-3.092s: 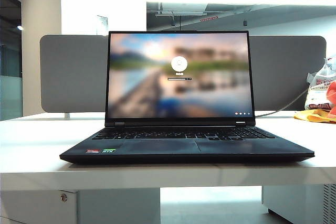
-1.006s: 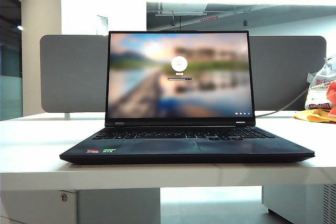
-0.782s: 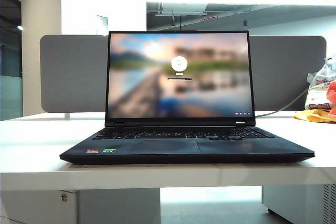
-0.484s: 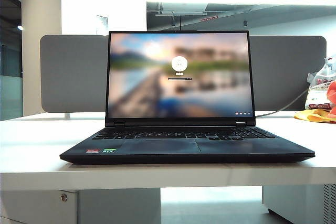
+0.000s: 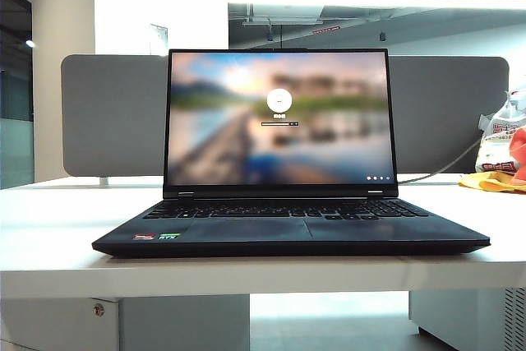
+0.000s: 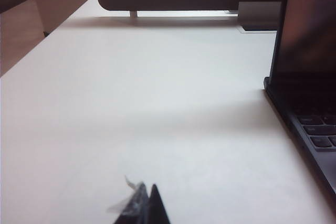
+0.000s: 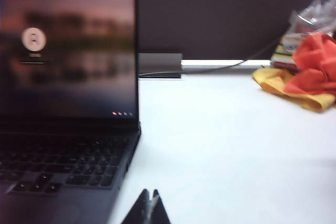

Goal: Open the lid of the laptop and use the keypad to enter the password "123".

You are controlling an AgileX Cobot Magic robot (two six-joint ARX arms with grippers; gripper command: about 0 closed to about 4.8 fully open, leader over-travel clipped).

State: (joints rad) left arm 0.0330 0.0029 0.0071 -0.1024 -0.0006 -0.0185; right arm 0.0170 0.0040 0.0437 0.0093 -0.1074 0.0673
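Note:
The laptop point(image 5: 288, 232) stands in the middle of the white table with its lid point(image 5: 279, 117) raised upright, the screen showing a blurred lake login picture. The keypad point(image 5: 288, 210) lies bare in front of the screen, and it also shows in the right wrist view point(image 7: 63, 163). Neither arm appears in the exterior view. My left gripper point(image 6: 147, 191) is shut and empty over bare table beside the laptop's left edge point(image 6: 315, 135). My right gripper point(image 7: 150, 195) is shut and empty just off the laptop's right front corner.
A grey divider panel point(image 5: 111, 117) runs behind the laptop. At the back right lie a yellow and red cloth point(image 5: 497, 178) and a plastic bag point(image 5: 497, 133), with a cable point(image 5: 448, 163) leading towards the laptop. The table's front edge point(image 5: 246, 273) is close below the laptop.

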